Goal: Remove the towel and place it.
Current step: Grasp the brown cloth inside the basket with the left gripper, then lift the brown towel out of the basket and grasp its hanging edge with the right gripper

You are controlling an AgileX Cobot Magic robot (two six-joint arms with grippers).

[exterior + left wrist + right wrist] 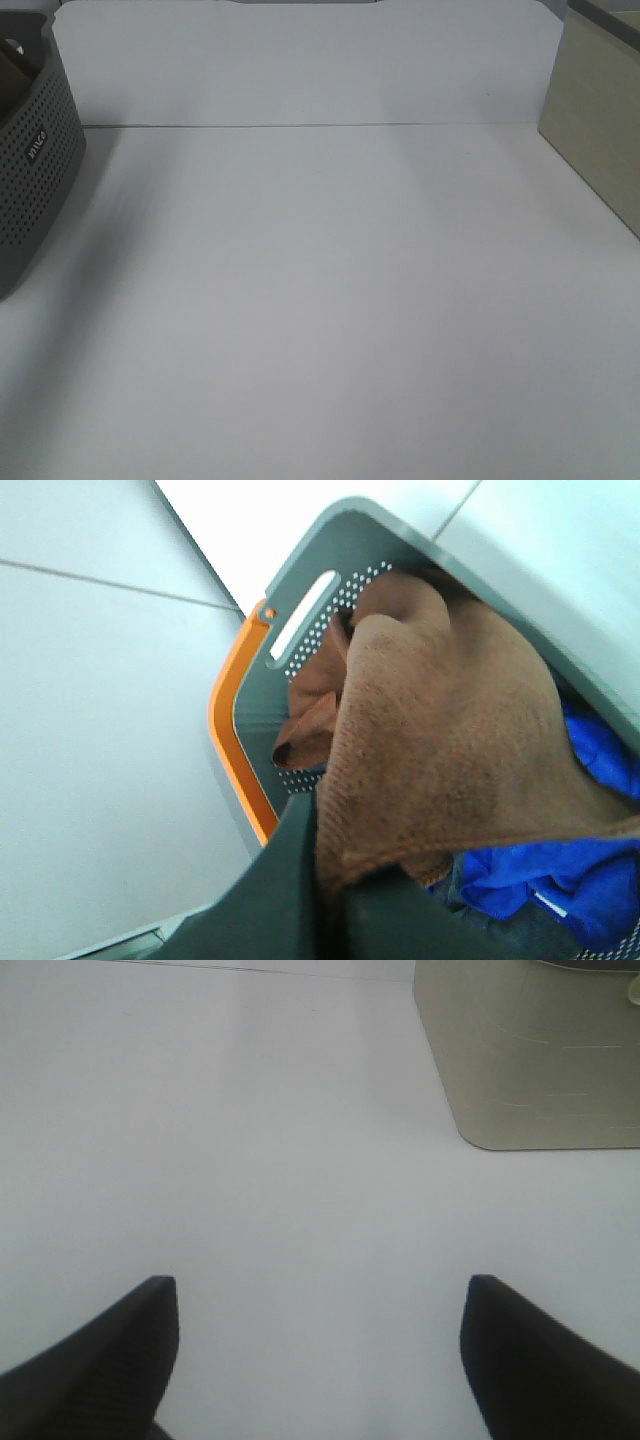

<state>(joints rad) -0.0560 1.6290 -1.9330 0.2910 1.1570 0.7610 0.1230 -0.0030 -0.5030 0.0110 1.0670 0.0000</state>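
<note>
Two arms on the rig, neither seen from the high camera. That view shows only the white table (330, 300), a grey perforated basket (35, 170) at its left edge and a beige box (595, 120) at the right.

Left wrist view: left gripper (330, 855) is over the basket and clenched on the towel (440, 730), with a fold of brown terry pinched between the two dark fingers (285, 890). The rest of the towel is bunched inside the basket, heaped against the wall with the slot handle. It lies on top of a blue cloth (540, 880). Orange rim (232, 750) runs along the basket's outer edge.

Right wrist view: right gripper (320, 1305) is released and holds nothing, its fingertips spread wide. It hangs over bare table, with the box ahead and to one side.
</note>
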